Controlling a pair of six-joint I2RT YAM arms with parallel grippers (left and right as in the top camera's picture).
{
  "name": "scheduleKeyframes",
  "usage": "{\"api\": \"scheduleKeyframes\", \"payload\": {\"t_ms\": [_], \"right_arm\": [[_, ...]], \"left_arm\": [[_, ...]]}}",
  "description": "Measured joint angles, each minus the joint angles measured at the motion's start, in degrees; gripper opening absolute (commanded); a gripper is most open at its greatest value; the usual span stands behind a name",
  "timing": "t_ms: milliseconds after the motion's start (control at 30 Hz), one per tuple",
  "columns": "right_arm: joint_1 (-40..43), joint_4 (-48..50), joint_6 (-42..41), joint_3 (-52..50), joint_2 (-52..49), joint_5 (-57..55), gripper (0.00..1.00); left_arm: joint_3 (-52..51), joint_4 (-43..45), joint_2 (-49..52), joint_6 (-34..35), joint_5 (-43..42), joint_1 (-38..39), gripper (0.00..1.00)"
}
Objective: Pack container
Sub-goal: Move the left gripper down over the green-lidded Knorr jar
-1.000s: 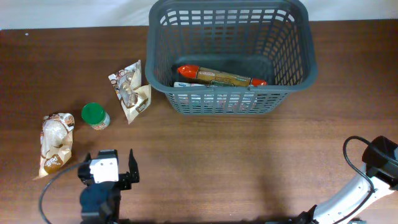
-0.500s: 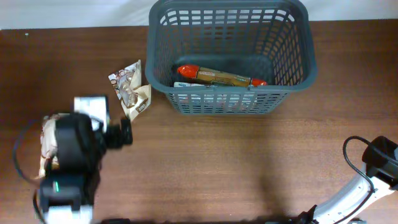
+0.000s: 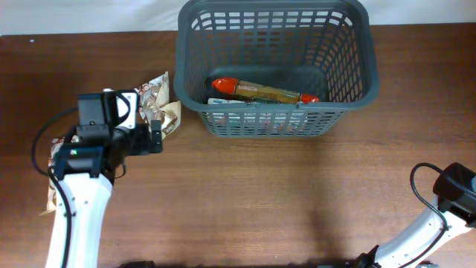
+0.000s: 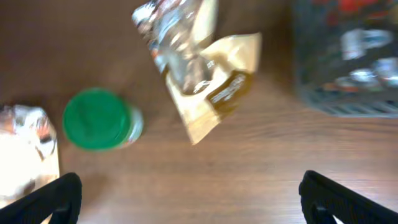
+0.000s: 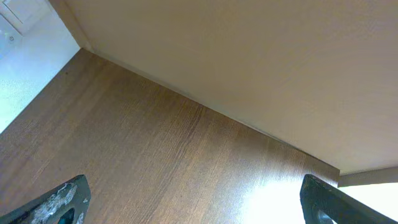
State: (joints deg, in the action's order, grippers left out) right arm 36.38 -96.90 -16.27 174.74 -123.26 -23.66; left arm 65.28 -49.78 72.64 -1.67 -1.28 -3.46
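Observation:
The container, a large dark grey slotted basket [image 3: 275,67], stands at the back of the table and holds a long package with red ends [image 3: 264,91]. Its corner shows in the left wrist view [image 4: 348,56]. My left gripper [image 3: 119,141] is open and empty, above the table left of the basket. In the left wrist view [image 4: 193,205] a green-lidded jar [image 4: 96,118] and a tan snack bag [image 4: 199,68] lie just beyond the fingers. The arm hides the jar from overhead. My right gripper [image 5: 199,199] is open and empty at the front right corner [image 3: 454,186].
The tan snack bag [image 3: 160,112] lies left of the basket. A white and brown bag [image 3: 59,175] lies at the far left, partly under the left arm, and shows in the left wrist view [image 4: 25,155]. A pale wall [image 5: 249,62] faces the right wrist.
My left arm has swung from the front edge up and back over the jar, towards the snack bag. The gripper stays open. The right arm has not moved.

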Motion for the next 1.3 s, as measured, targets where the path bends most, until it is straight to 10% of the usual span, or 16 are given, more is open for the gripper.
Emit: {"api": "scheduleKeyframes", "payload": {"t_ms": [733, 1300], "right_arm": [[0.0, 0.0, 0.0, 0.0, 0.0, 0.0, 0.99], [0.0, 0.0, 0.0, 0.0, 0.0, 0.2, 0.99]], "left_arm": [[0.6, 7.8, 21.1, 4.4, -7.1, -13.4, 0.99], [19.6, -5.7, 28.0, 5.8, -4.0, -13.4, 0.99]]}}
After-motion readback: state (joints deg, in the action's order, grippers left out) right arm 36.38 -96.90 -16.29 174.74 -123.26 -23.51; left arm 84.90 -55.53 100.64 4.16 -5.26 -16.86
